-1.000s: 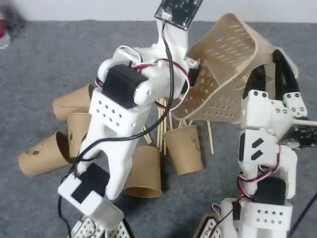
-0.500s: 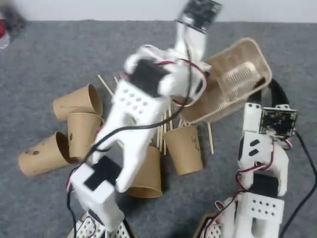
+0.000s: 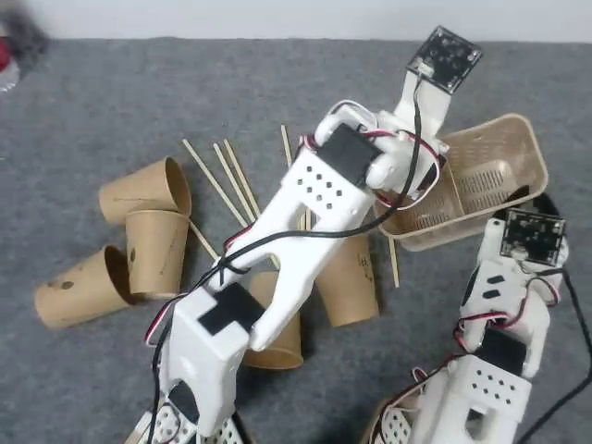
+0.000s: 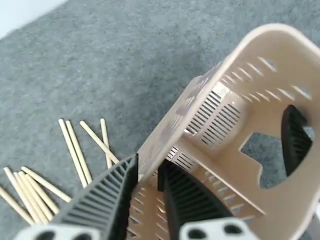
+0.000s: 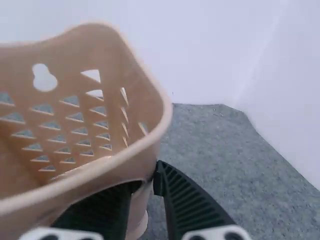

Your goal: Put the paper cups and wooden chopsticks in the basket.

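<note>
**Current state.** All places below are given relative to the basket (image 3: 481,180).

1. **Nearest the arm bases.** The paper cups (image 3: 153,250) lie on their sides on the surface (image 3: 111,102), outside the basket. Two lie close to its near wall, partly under the left arm. Three lie in a group well apart from it. They are tapered cones of brown kraft paper with rolled rims. They are light and will likely crush under a hard pinch.
2. **Between the cup group and the basket.** The wooden chopsticks (image 3: 222,180) lie scattered, some fanned apart and some bundled. They are thin, pale, straight rods lying flat on the surface, a grey felt-like mat with a short nap.
3. **At the basket.** The basket is beige moulded plastic with slotted walls, rounded corners and a handle cut-out.
   - The left fingers (image 4: 107,200) are nearly closed, pinching one wall of the basket between them.
   - The right fingers (image 5: 185,200) are likewise nearly closed, clamped over the rim of the opposite wall.
   - Whether the basket base rests fully on the surface cannot be told.

**Step in hand (judged).** Seat the basket upright, mouth up, before loading.

- Lower both sides together so the thin, flexible wall does not twist.
- Confirm that the base sits flat, clear of the nearest chopsticks.
- Release one side at a time.
- Leave the mouth unobstructed on the side facing the cups.
</note>
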{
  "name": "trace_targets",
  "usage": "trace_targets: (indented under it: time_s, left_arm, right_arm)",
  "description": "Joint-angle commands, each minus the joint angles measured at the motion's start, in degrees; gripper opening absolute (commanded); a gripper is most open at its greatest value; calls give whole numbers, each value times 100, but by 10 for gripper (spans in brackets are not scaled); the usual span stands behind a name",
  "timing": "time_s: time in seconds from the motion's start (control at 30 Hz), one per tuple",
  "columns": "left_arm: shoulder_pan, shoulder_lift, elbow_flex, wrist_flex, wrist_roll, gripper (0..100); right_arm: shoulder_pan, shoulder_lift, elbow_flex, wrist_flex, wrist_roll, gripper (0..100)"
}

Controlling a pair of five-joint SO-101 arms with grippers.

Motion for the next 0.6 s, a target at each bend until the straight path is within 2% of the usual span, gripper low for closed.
trace_targets:
  time_s: [0.0, 0.1, 0.3, 0.57]
  left_arm:
    - [-26, 176, -84, -492, -9, 9]
    - [-26, 369, -84, -633, -9, 9]
    - [-35, 536, -84, -1055, -9, 9]
    - [-44, 545, -40, -1468, -9, 9]
  right_arm:
    - [84, -154, 360, -541, 167, 9]
    - [84, -154, 642, -673, 325, 22]
    - [-215, -154, 633, 13, 1196, 254]
    - [-330, -365, 246, 1042, 1345, 210]
